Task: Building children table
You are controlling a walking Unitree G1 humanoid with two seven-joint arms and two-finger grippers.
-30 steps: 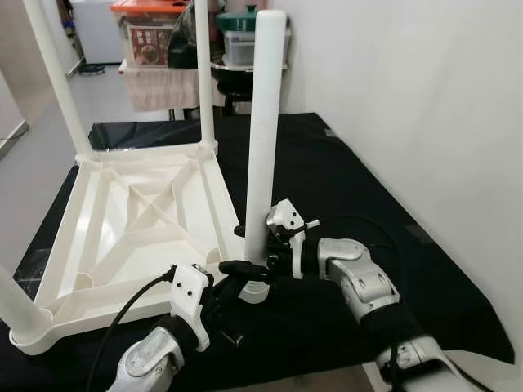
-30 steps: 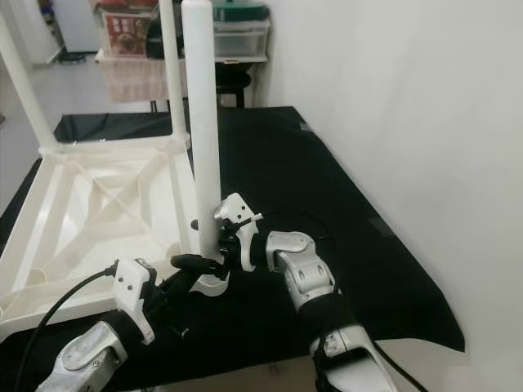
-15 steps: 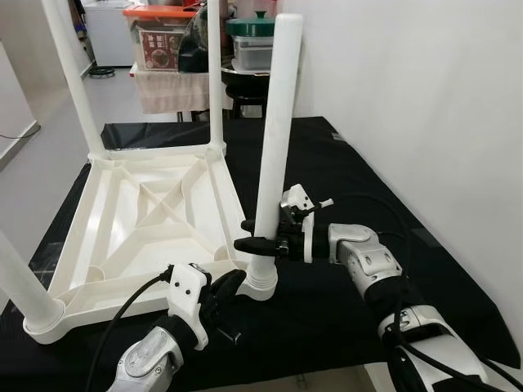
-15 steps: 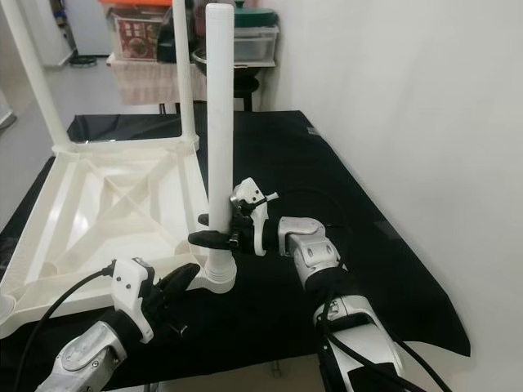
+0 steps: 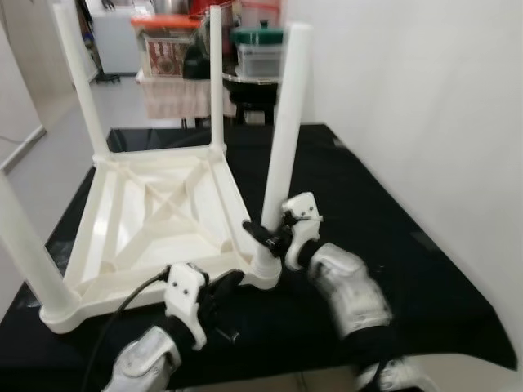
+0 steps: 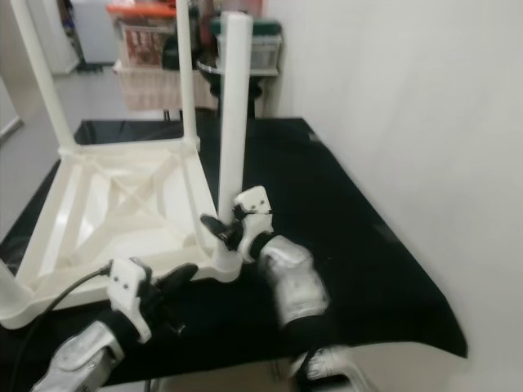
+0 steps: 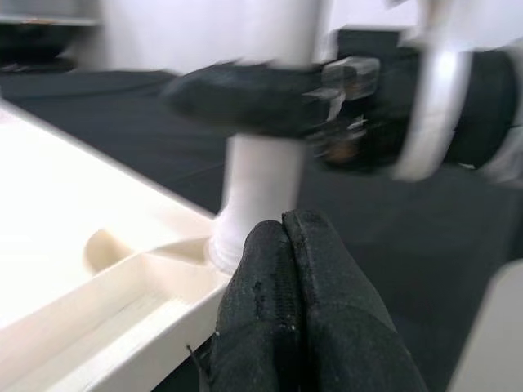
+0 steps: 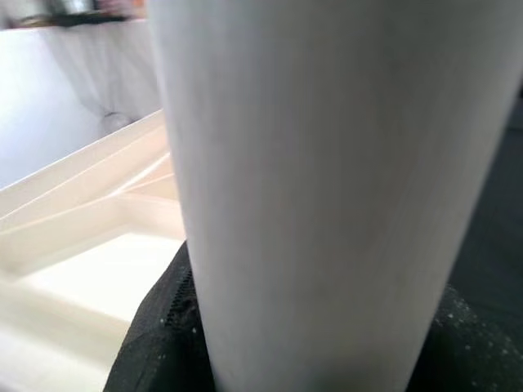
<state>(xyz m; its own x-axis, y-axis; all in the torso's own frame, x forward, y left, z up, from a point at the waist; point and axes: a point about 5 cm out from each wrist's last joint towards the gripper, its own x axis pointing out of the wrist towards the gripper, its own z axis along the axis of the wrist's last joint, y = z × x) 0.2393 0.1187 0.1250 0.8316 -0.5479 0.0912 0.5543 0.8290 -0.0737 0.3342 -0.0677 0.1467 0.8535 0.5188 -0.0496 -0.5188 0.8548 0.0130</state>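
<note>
We see the white leg standing nearly upright in the near right corner socket of the upturned tabletop, tip tilted slightly right. Our right gripper pinches its lower part; our left gripper, fingers pressed together, sits just before that corner.

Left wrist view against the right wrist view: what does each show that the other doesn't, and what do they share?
Only the left wrist view shows the left claw, fingers pressed shut, beside the leg's flared base, with the right claw's black finger across the leg above. Only the right wrist view shows the shaft of the tall white cylindrical plastic leg pressed close against a black finger pad. Both share that leg and the upturned white plastic ribbed tabletop on the black cloth.
</note>
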